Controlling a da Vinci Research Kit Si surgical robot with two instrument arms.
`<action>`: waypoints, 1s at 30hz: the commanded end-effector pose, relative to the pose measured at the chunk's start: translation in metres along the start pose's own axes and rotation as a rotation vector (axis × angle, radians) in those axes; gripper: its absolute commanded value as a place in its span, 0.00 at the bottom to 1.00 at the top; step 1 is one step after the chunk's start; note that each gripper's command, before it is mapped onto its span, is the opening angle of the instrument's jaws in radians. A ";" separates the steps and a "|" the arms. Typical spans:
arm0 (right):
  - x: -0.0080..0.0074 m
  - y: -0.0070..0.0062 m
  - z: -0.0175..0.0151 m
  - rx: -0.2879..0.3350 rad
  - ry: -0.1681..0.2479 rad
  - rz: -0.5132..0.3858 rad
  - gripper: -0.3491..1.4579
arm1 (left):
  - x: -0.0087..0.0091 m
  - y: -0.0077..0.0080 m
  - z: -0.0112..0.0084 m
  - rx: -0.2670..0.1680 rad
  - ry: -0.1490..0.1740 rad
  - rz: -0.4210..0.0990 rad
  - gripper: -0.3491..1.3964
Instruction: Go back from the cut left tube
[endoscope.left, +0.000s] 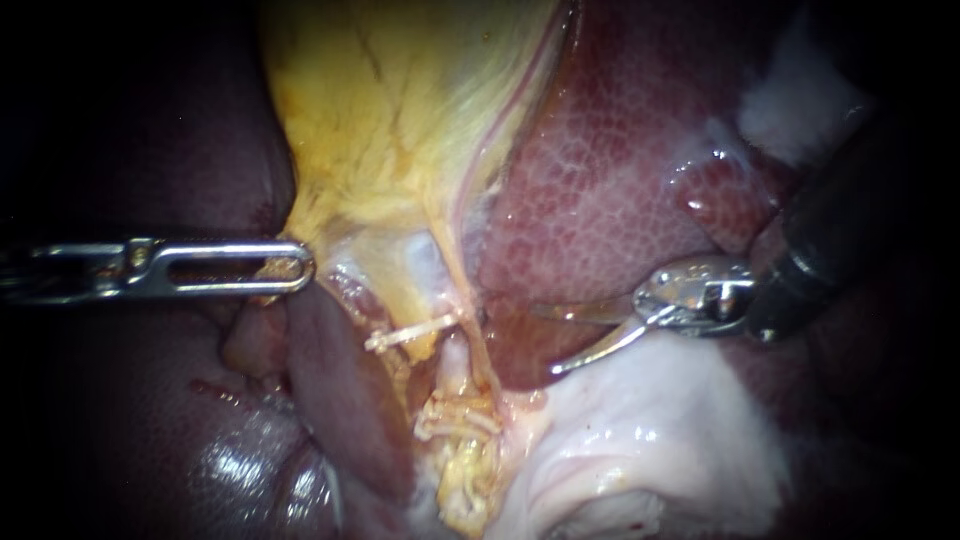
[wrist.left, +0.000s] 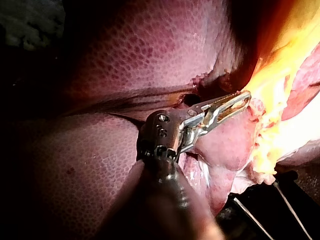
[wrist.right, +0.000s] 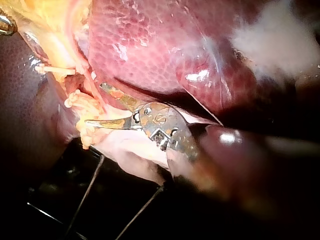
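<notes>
Endoscope view: the liver (endoscope.left: 620, 150) fills the upper right, the yellow gallbladder (endoscope.left: 400, 120) the upper centre. At mid-left the left instrument (endoscope.left: 297, 266) clamps the gallbladder's edge. Right of centre, the right instrument (endoscope.left: 543, 340) holds its curved jaws apart, empty. Just below centre a pale clip lies near-horizontal across the cut left tube's upper stump, whose free end points down.

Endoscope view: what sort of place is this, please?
Probably a surgical bench: a liver and gallbladder, the left instrument and right instrument at the tissue, and thin wires against darkness beyond the tissue's edge.
</notes>
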 end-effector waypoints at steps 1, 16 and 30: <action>0.0003 0.0000 -0.0003 -0.009 0.000 0.002 0.99 | 0.0000 0.0000 0.0001 -0.001 -0.001 0.000 0.00; 0.0009 -0.0004 -0.0012 -0.024 0.000 0.003 0.99 | 0.0024 0.0013 0.0037 0.002 -0.006 -0.008 0.00; 0.0010 -0.0006 -0.0010 -0.021 -0.001 0.003 0.99 | 0.0036 0.0009 0.0092 0.018 0.019 0.001 0.00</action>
